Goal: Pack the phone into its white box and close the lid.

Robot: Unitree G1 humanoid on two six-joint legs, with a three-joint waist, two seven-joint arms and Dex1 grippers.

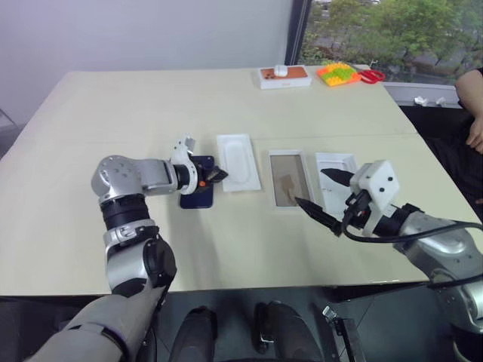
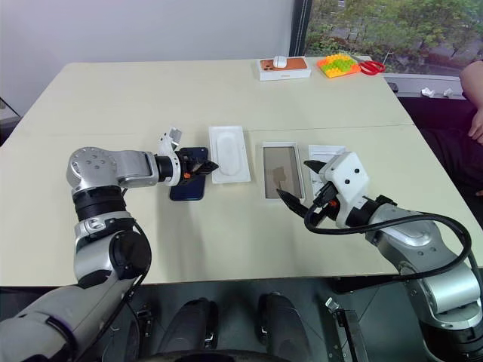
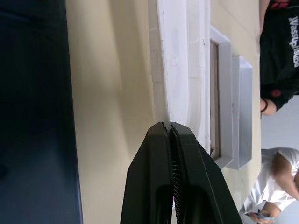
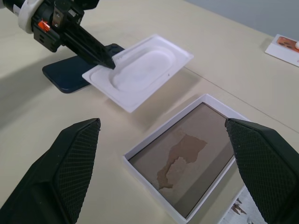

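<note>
While the left gripper [image 4: 110, 63] pinches the white insert's [image 4: 140, 70] edge beside the phone [image 4: 70, 74], laying it onto the brown-bottomed box comes next; the right gripper [image 4: 163, 158] gapes.

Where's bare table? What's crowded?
Free: the wide stretch between the white box row and the orange-topped box, and the table's left part. Crowded: the row of phone, white insert, box and lid, with both grippers at it.

beige table [image 1: 226, 241], phone [image 1: 198, 197], white box [image 1: 287, 179]
</note>
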